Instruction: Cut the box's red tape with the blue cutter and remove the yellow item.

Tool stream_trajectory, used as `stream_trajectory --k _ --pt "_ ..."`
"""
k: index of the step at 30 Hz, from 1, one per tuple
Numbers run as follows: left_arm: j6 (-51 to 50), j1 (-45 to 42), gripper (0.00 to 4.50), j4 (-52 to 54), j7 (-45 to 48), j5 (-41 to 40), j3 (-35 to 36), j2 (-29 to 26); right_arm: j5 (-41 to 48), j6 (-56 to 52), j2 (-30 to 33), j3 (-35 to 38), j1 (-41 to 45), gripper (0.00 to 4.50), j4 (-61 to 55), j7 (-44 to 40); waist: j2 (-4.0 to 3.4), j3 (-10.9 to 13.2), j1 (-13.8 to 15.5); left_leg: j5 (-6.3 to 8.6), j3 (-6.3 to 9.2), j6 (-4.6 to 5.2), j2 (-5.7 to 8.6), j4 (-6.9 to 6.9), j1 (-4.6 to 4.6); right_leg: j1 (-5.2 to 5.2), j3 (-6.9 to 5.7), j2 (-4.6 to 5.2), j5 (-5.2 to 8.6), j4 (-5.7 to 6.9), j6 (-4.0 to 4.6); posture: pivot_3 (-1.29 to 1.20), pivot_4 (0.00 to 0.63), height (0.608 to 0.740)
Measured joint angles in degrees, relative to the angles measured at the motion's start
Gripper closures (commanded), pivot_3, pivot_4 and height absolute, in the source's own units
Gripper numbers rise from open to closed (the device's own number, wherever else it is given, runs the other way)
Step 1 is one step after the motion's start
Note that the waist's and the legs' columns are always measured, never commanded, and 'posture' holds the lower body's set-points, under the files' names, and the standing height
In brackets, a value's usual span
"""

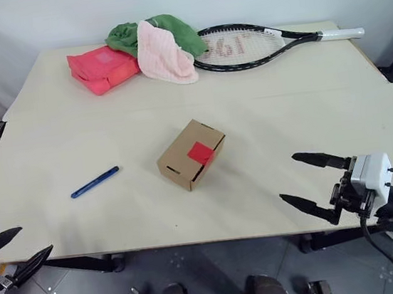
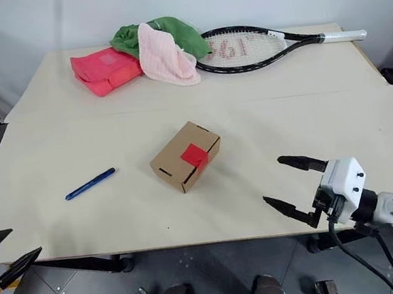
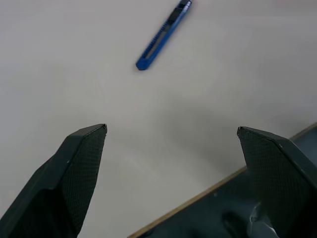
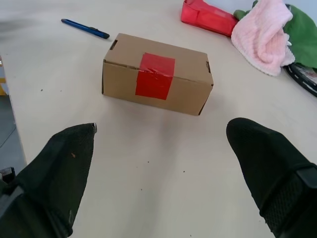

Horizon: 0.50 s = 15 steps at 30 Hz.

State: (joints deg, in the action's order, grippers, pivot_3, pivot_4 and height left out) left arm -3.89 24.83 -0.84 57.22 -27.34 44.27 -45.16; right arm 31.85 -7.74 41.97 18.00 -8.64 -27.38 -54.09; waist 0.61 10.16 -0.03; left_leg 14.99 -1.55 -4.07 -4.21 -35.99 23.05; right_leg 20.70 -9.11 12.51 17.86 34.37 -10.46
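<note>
the box (image 1: 191, 154) sits shut at mid-table, red tape (image 1: 200, 152) across its seam, contents hidden. the cutter (image 1: 95, 182) lies apart to its left. left gripper (image 1: 12, 250) and right gripper (image 1: 307, 181) hover at the near edge, both spread wide and empty.

A small brown cardboard box (image 1: 191, 154) sealed with red tape (image 1: 200, 152) sits mid-table; a slim blue pen-shaped cutter (image 1: 95, 182) lies flat to its left.
</note>
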Motion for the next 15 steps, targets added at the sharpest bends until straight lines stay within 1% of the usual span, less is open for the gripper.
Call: stream_trajectory --k 3,6,7,8,9,10,11,13,14,15 --pt "-0.2 -1.7 0.02 0.6 -2.0 0.7 -1.1 0.8 -0.3 -0.2 -0.1 -1.2 1.0 0.00 0.1 0.5 0.00 0.0 0.2 0.00 -0.01 0.00 0.00 -0.02 0.00 0.00 0.01 0.00 0.00 0.02 0.00 0.00 0.150 0.740" --pt "-4.3 -4.8 0.02 2.7 -3.2 -1.0 -3.8 1.9 -0.3 -1.9 -0.8 -2.5 1.0 0.00 0.0 1.7 0.01 0.0 0.4 0.01 -0.01 0.01 0.00 -0.07 0.01 -0.01 0.02 0.01 0.00 0.03 0.00 0.00 0.150 0.740" --pt "-6.5 -6.3 0.20 3.7 -3.7 -1.9 -5.3 1.8 -0.4 -2.7 -0.8 -3.1 1.1 0.38 -0.1 2.4 0.01 0.0 0.6 0.00 -0.01 0.01 0.00 -0.09 0.01 -0.01 0.02 0.01 -0.01 0.05 0.00 0.00 0.150 0.740" --pt "-8.5 -8.2 0.41 4.8 -4.3 -2.6 -6.8 1.8 -0.4 -3.5 -0.8 -4.1 1.3 0.56 -0.3 2.9 0.01 0.0 0.7 0.00 -0.01 0.01 -0.01 -0.10 0.01 0.00 0.03 0.00 -0.01 0.08 0.01 0.00 0.150 0.740" --pt "-10.7 -11.1 0.63 5.7 -4.8 -3.3 -8.7 1.8 -0.6 -4.5 -1.1 -5.1 1.7 0.88 -0.8 3.9 0.01 0.0 0.8 0.00 -0.01 0.01 -0.01 -0.12 0.00 0.01 0.04 0.00 -0.01 0.12 0.01 0.00 0.150 0.740" --pt "-12.0 -13.3 0.74 6.2 -5.2 -4.0 -10.1 1.8 -1.0 -5.3 -1.3 -6.3 2.3 1.08 -0.9 4.7 0.00 0.0 1.0 0.00 -0.01 0.00 -0.01 -0.12 -0.01 0.01 0.04 0.00 -0.01 0.14 0.01 0.00 0.150 0.740" --pt "-13.7 -17.9 1.14 6.7 -5.8 -4.4 -13.0 1.8 -1.8 -7.0 -1.6 -8.1 3.4 1.48 -1.5 6.2 0.01 0.0 1.2 0.00 -0.01 0.00 -0.01 -0.17 0.00 0.02 0.06 0.00 -0.01 0.18 0.01 0.00 0.150 0.740" --pt "-15.5 -26.4 1.69 6.2 -6.7 -3.9 -18.2 1.8 -3.9 -9.0 -1.8 -11.4 5.4 2.11 -1.7 8.0 0.02 0.0 1.5 -0.01 -0.01 0.00 -0.01 -0.20 0.02 0.04 0.06 -0.01 -0.01 0.20 0.02 0.00 0.150 0.740" --pt "-16.2 -32.7 2.07 4.2 -7.3 -2.6 -22.0 2.1 -5.7 -10.0 -2.3 -13.4 6.5 2.53 -1.6 9.3 0.04 0.0 1.8 -0.01 -0.01 -0.01 0.01 -0.22 0.01 0.01 0.06 -0.01 -0.01 0.21 0.02 0.00 0.150 0.740" --pt "-16.6 -38.2 2.34 2.3 -7.8 -1.3 -25.1 2.9 -7.6 -10.8 -3.0 -15.5 7.8 2.85 -1.3 10.7 0.05 0.0 1.7 -0.01 -0.03 -0.01 0.01 -0.23 0.03 0.05 0.07 -0.01 -0.02 0.21 0.02 0.00 0.150 0.740"
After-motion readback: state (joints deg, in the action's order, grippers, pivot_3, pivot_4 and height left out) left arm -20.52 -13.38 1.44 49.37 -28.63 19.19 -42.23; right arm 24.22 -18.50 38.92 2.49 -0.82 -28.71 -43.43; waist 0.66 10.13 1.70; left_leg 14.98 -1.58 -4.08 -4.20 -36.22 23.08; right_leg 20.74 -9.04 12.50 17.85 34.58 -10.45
